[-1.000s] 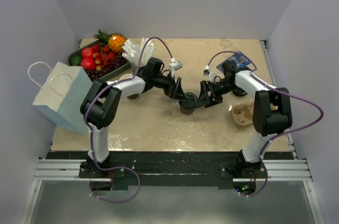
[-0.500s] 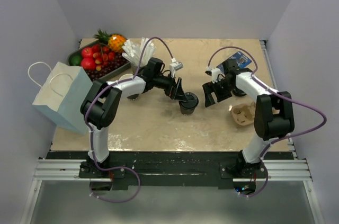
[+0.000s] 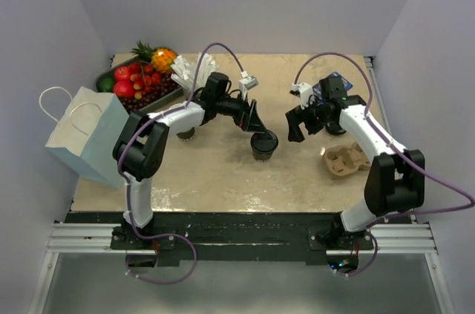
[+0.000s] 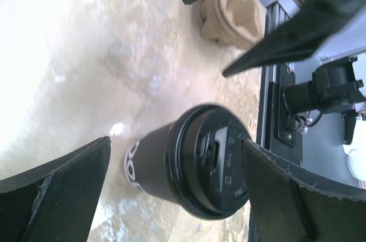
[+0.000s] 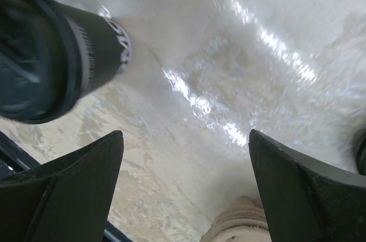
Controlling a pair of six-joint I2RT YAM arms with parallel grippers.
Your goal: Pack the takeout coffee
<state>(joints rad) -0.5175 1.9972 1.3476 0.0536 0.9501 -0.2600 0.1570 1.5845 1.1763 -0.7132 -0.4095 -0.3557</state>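
The takeout coffee (image 3: 263, 145), a dark brown cup with white markings and a black lid, stands upright on the table between the arms. My left gripper (image 3: 253, 121) hovers just behind it, open. In the left wrist view the lidded coffee (image 4: 200, 165) lies between the wide-spread fingers (image 4: 57, 190), with the right finger's tip at the lid's rim. My right gripper (image 3: 296, 127) is open and well apart to the coffee's right. Its wrist view shows the coffee (image 5: 54, 53) at upper left, outside the open gripper (image 5: 186, 133), with bare table between the fingers.
A tan cardboard cup carrier (image 3: 343, 159) lies at the right, also seen as carrier (image 4: 234, 13) and carrier (image 5: 240, 227). A pale blue paper bag (image 3: 85, 132) stands at the left edge. A fruit tray (image 3: 133, 84), white sticks (image 3: 189, 70) and a blue packet (image 3: 335, 84) sit at the back.
My right gripper has drawn back to the right, away from the coffee, and opened wider. The left gripper has pulled back slightly behind the cup. The coffee stays put.
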